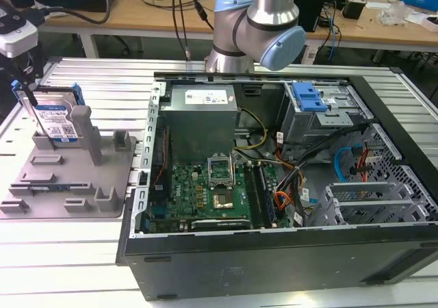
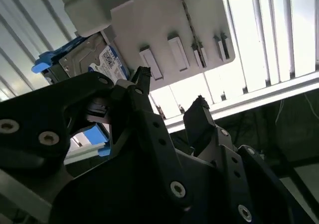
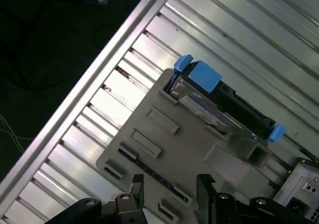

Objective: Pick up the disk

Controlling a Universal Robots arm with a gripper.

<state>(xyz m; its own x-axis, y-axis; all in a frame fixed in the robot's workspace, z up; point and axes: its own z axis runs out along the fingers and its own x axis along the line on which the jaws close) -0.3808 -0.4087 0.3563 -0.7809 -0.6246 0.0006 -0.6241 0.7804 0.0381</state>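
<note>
Bright overhead light blows the slatted table (image 2: 259, 35) white with glare (soft shadows).

A grey fixture plate (image 1: 65, 178) with upright posts lies on the ribbed metal bench (image 1: 61, 253), just beside an open computer case (image 1: 274, 270) showing its green motherboard (image 1: 205, 191), power supply (image 1: 202, 109) and blue-topped drive cage (image 1: 309, 97)

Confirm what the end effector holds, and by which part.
Nothing. The end effector is open, its gap empty; the disk stands in the grey fixture plate.
</note>
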